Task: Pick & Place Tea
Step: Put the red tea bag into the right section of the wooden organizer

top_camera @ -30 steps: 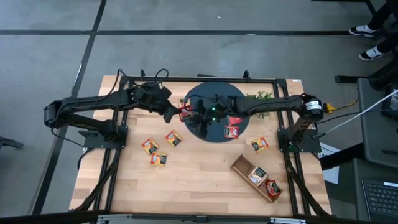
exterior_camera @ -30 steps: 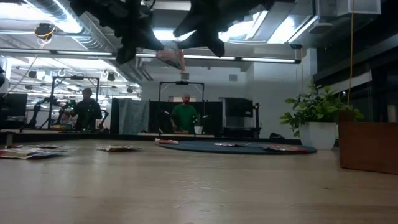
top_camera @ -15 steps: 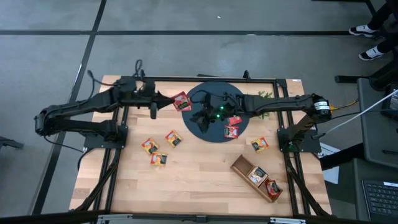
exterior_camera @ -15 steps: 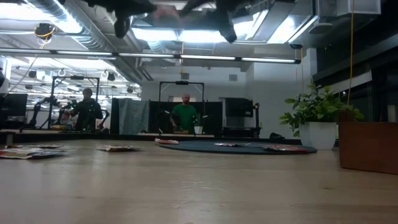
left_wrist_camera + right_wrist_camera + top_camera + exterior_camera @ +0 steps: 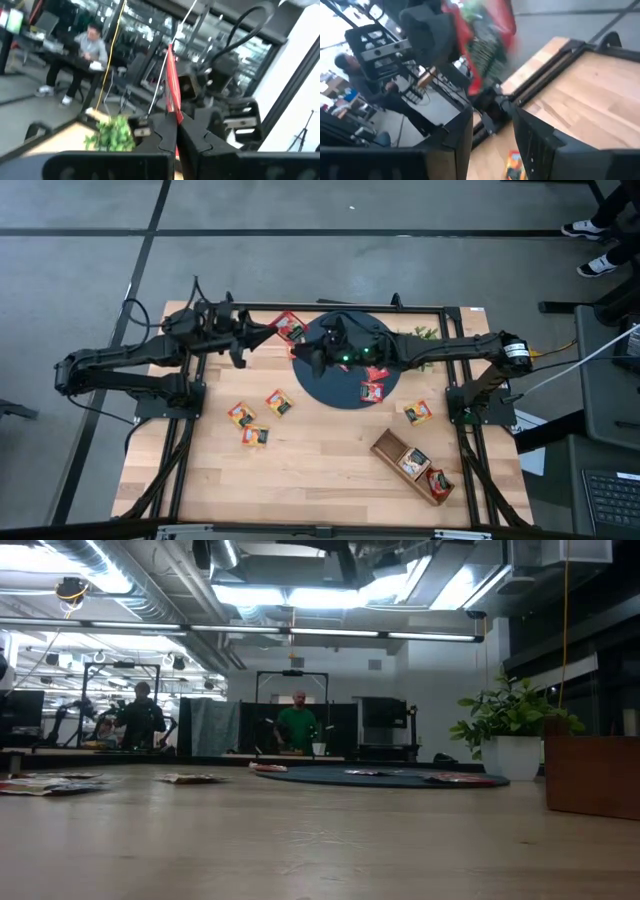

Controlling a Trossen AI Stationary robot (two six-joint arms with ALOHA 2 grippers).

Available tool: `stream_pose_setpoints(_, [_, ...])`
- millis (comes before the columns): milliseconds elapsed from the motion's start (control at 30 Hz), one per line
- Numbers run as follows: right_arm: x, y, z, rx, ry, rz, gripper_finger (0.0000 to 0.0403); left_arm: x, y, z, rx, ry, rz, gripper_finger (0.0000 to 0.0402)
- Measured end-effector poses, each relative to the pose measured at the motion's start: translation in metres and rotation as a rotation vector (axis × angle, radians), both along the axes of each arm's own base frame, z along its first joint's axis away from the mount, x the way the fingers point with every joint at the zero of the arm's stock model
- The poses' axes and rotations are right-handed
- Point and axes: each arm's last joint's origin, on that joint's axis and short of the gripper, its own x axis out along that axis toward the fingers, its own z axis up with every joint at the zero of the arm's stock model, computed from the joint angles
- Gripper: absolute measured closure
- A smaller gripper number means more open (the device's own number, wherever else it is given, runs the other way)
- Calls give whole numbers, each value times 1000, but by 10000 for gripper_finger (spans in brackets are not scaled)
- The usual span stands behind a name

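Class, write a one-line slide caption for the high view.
Left gripper holds a red tea packet aloft; right gripper waits open over the dark mat.

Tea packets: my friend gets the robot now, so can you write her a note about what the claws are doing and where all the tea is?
Left gripper: shut on a red tea packet, held up over the table's far side.
Right gripper: open, empty, over the dark round mat, facing that packet.
Done: two packets lie in the wooden tray.
Left: three packets on the mat, one beside it, three on the bare wood, plus the held one.
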Motion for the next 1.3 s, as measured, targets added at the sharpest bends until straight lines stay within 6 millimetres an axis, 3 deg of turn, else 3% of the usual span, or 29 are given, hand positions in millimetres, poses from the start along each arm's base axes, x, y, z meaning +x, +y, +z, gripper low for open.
stream_pose_setpoints(367, [1, -2, 14, -33, -137, -54, 292, -2, -1, 4, -5, -39, 0, 400])
stream_pose_setpoints(733, [1, -2, 14, -56, -140, -52, 394, 3, -1, 2, 1, -34, -39, 400])
stream_pose_setpoints(1067, [1, -1, 11, -53, -114, -12, 397, 6, -1, -1, -2, -12, -62, 400])
stream_pose_setpoints(1300, [-1, 4, 8, 28, -55, 160, 399, -1, -6, -2, 67, 28, -173, 398])
